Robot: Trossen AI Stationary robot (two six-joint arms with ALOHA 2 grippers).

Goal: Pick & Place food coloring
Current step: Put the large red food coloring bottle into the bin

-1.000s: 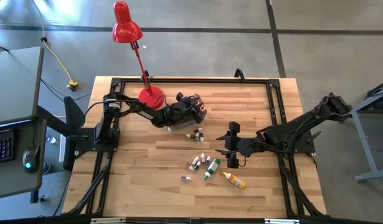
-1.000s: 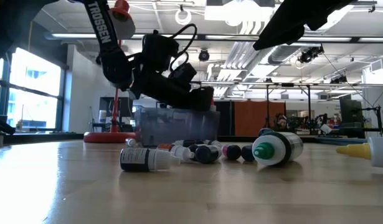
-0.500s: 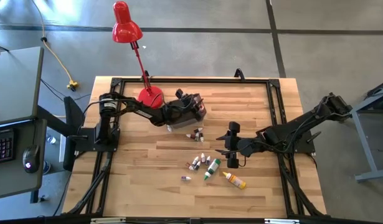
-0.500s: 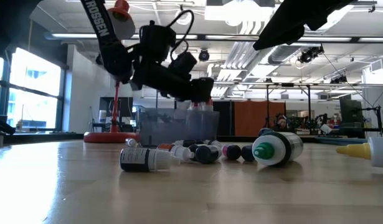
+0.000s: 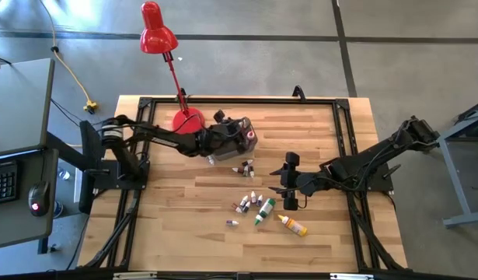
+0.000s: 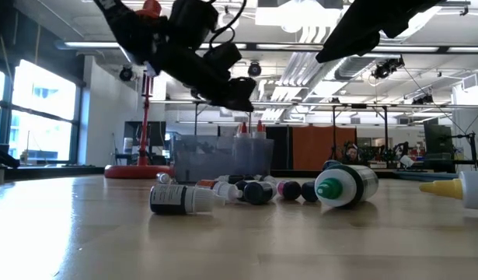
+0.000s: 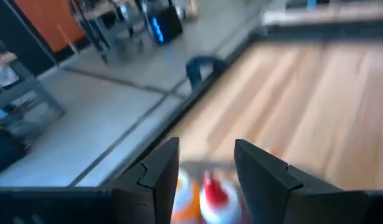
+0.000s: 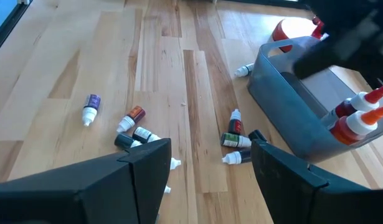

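Bottles of food coloring lie in two groups: two orange-red ones (image 8: 359,118) stand upright in the grey translucent bin (image 8: 303,127), and the rest lie scattered on the wooden surface (image 5: 184,210). The left pincer (image 5: 237,137) hangs above the bin, clear of its rim; its fingers (image 7: 160,171) stand partly apart with nothing between them, and directly beneath it the red caps of the two standing bottles show. Just beyond that pincer, toward the surface's middle, a few small dark bottles (image 5: 244,167) lie beside the bin's wall. The right pincer (image 5: 285,187) hovers over the middle of the surface with its jaws half open and empty, touching nothing. Close beside it, on the side toward the front edge, lie several tiny white-capped bottles (image 5: 251,199), a green bottle (image 5: 263,210) and a yellow bottle (image 5: 293,225), all on their sides. A red desk lamp (image 5: 162,47) stands behind the left pincer, its base next to the bin.
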